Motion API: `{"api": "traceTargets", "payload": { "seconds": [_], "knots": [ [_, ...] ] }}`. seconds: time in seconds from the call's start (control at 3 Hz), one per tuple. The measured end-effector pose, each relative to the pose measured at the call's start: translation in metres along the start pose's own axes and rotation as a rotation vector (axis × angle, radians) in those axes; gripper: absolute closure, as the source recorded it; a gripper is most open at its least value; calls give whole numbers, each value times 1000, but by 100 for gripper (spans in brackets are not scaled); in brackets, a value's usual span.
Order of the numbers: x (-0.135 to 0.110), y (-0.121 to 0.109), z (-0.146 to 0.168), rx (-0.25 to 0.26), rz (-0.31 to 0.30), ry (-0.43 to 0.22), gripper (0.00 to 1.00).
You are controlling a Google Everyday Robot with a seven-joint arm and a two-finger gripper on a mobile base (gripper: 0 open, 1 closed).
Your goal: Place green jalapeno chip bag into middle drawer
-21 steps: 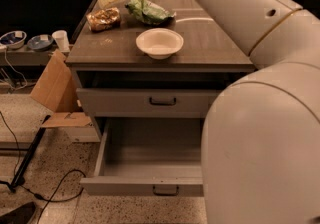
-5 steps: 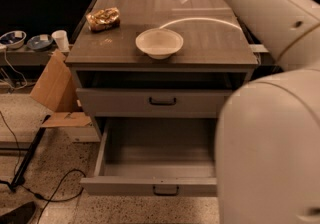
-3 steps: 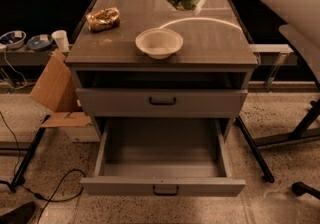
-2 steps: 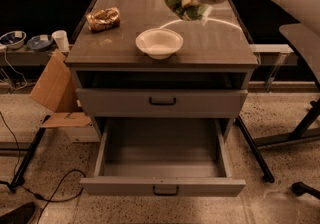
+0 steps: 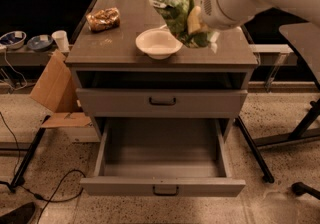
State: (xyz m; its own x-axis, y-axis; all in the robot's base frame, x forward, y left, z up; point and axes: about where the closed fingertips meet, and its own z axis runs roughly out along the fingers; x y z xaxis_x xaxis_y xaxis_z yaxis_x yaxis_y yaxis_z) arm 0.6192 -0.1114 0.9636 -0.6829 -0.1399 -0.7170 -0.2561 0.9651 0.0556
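Upper centre, the gripper (image 5: 196,22) pinches the green bag (image 5: 176,10) in the air just right of the bowl (image 5: 158,43), likely bound for the open drawer (image 5: 160,150) below.

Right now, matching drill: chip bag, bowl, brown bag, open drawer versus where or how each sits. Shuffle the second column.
1. green jalapeno chip bag
2. white bowl
3. brown-gold bag
4. middle drawer

A. pulled open, below the shut drawer
B. on the tabletop, back left
C. gripped by the claw, in the air over the tabletop's right side
D. on the tabletop, near the front centre

Pairs: 1-C, 2-D, 3-B, 4-A
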Motion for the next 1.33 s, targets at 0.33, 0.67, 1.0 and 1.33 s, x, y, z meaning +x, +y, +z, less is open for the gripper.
{"api": "traceTargets", "payload": {
  "seconds": [0.33, 0.67, 1.0, 1.33],
  "knots": [
    [42, 9, -11, -33, -29, 93, 100],
    [77, 26, -3, -107, -95, 226, 100],
    [115, 42, 19, -168, -184, 387, 100],
    [156, 58, 49, -224, -269, 547, 100]
  ]
}}
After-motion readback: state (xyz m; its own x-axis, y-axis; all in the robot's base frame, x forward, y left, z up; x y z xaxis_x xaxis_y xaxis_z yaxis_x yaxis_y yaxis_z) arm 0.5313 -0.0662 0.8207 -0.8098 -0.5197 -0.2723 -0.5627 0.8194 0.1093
